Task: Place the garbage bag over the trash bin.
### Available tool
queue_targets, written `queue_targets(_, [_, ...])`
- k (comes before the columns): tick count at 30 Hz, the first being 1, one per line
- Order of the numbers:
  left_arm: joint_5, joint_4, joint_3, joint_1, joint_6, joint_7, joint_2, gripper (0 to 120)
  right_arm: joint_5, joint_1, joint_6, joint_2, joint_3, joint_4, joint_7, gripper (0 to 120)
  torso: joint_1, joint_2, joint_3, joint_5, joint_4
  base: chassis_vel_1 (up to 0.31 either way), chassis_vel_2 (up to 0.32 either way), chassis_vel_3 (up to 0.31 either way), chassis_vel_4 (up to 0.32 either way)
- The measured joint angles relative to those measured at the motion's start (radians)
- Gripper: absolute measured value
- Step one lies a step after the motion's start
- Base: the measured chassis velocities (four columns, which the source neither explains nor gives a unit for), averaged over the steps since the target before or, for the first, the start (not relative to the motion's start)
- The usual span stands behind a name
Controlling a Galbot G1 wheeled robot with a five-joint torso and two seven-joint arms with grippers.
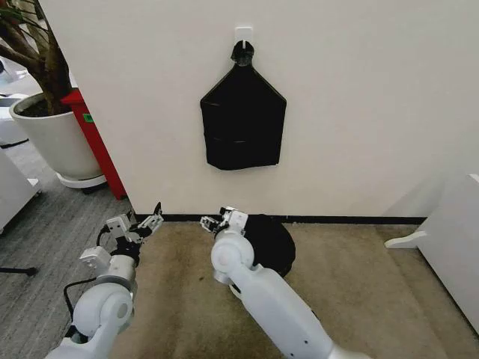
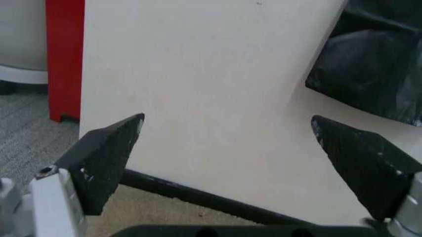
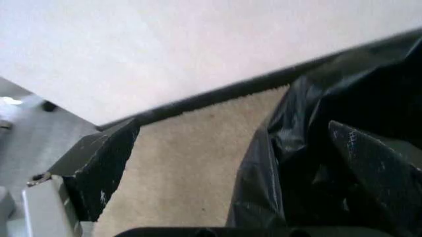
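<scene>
A: Where is the thin, glossy black plastic garbage bag (image 1: 271, 243)?

B: Low on the beige carpet (image 1: 352, 299), at the foot of the cream wall (image 1: 359, 112) by its dark baseboard (image 1: 337, 220). It sits as a rounded, crinkled black mound. I cannot tell whether a bin stands under it; only black plastic is visible there.

A: And the right gripper (image 1: 218, 221)?

B: It is at the mound's left edge in the head view. From the right wrist view, the right gripper (image 3: 234, 163) has its two dark textured pads spread wide. One finger (image 3: 379, 170) lies against or just in front of the wrinkled plastic of the bag (image 3: 316, 148); the other finger (image 3: 99, 163) stands over bare carpet, apart from it. Nothing is pinched between them.

A: The left gripper (image 1: 147, 222)?

B: It is lifted over the carpet to the left of the right one, near the wall's corner. In the left wrist view the left gripper (image 2: 228, 163) is also spread wide and holds nothing, with the wall behind it.

A: What else is near?

B: A flat black bundle of bags (image 1: 243, 120) hangs from a white wall hook (image 1: 243, 34) above the mound. A large white plant pot (image 1: 56, 138) and a red panel (image 1: 93, 138) stand to the left, beyond the wall's corner.
</scene>
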State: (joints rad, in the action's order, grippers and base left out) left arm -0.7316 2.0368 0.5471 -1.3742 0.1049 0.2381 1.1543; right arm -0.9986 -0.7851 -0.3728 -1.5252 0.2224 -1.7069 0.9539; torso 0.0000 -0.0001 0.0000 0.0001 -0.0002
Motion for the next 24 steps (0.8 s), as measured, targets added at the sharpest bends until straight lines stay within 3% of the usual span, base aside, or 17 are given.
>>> queue_targets(7, [-0.012, -0.015, -0.002, 0.007, 0.002, -0.004, -0.004, 100, -0.020, -0.043, 0.007, 0.100, -0.024, -0.211, -0.019, 100, 0.000, 0.000, 0.000, 0.0001, 0.0004, 0.000, 0.000, 0.000, 0.000])
queue_targets(15, [-0.062, -0.013, 0.030, -0.008, 0.005, -0.008, 0.002, 100, 0.040, -0.344, 0.045, 0.396, -0.298, -0.468, -0.290, 100, 0.000, 0.000, 0.000, 0.0002, -0.0002, 0.000, 0.000, 0.000, 0.000])
queue_targets(17, [-0.066, -0.012, 0.034, -0.008, 0.005, -0.009, 0.002, 100, 0.040, -0.375, 0.047, 0.408, -0.327, -0.472, -0.312, 100, 0.000, 0.000, 0.000, 0.0003, 0.0000, 0.000, 0.000, 0.000, 0.000])
queue_targets(21, [-0.087, -0.002, 0.051, -0.013, 0.008, -0.010, 0.003, 100, -0.008, -0.582, 0.079, 0.426, -0.539, -0.449, -0.451, 100, 0.000, 0.000, 0.000, 0.0003, 0.0004, 0.000, 0.000, 0.000, 0.000])
queue_targets(24, [-0.091, 0.000, 0.055, -0.013, 0.008, -0.010, 0.002, 100, -0.045, -0.646, 0.085, 0.415, -0.606, -0.436, -0.503, 100, 0.000, 0.000, 0.000, 0.0002, 0.0004, 0.000, 0.000, 0.000, 0.000])
